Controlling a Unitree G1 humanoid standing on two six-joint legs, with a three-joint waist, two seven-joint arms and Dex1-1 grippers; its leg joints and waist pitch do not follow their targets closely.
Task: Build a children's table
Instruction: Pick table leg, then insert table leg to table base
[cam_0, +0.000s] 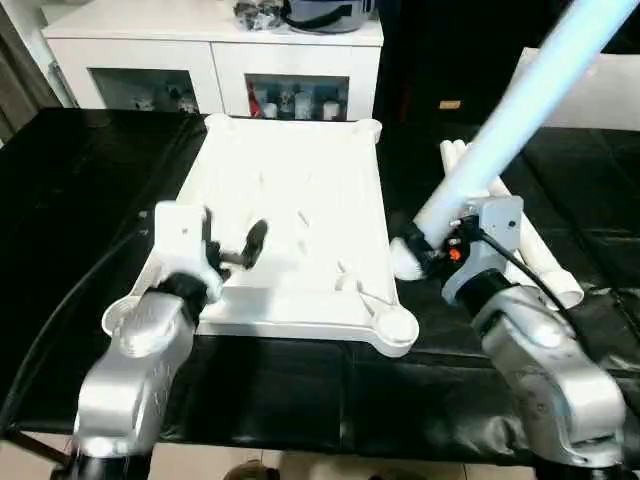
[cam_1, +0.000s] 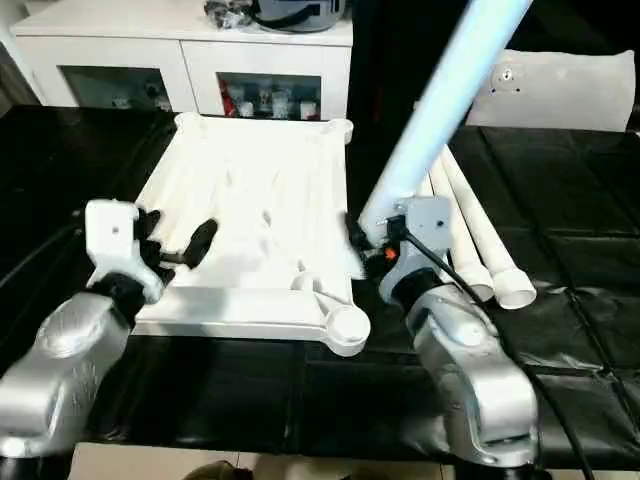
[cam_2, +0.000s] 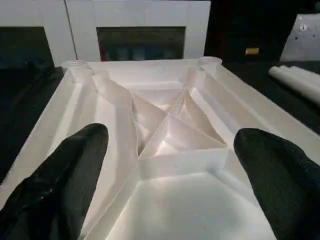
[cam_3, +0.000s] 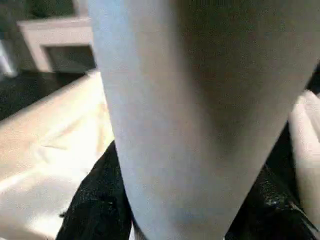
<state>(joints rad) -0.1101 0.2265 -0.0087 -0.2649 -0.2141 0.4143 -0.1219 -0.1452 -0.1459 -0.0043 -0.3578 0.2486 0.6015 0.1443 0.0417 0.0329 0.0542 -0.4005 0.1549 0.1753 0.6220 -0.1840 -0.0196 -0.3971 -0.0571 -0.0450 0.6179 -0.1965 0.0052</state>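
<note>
The white plastic tabletop (cam_0: 300, 220) lies upside down on the black-covered desk (cam_0: 80, 190), its ribbed underside facing up and round sockets showing at the corners; the near right socket (cam_0: 397, 327) sits at the desk's front, close to the right arm. In the left wrist view the ribs (cam_2: 170, 132) meet in triangular cells in the middle of the panel.

The left tool (cam_0: 232, 250) hovers above the near left part of the tabletop with its two black fingers (cam_2: 65, 165) spread wide apart and nothing between them; whether a fingertip touches the plastic cannot be told.

The right tool (cam_1: 368, 238) is clenched around the thick end of one white tapered leg (cam_0: 520, 100), which is lifted off the desk and slants up and away toward the upper right, tilted rather than upright. Its lower end (cam_0: 407, 258) sits just beside the tabletop's right edge, a little behind the near right socket. In the right wrist view the held leg rises between the dark fingers (cam_3: 95, 205).

The remaining legs (cam_1: 480, 240) lie side by side on the desk, to the right of the tabletop and partly behind the raised leg, open ends pointing toward the robot.

Behind the desk stands a white cabinet (cam_0: 215, 60) with glass doors, some dark items on its top.
</note>
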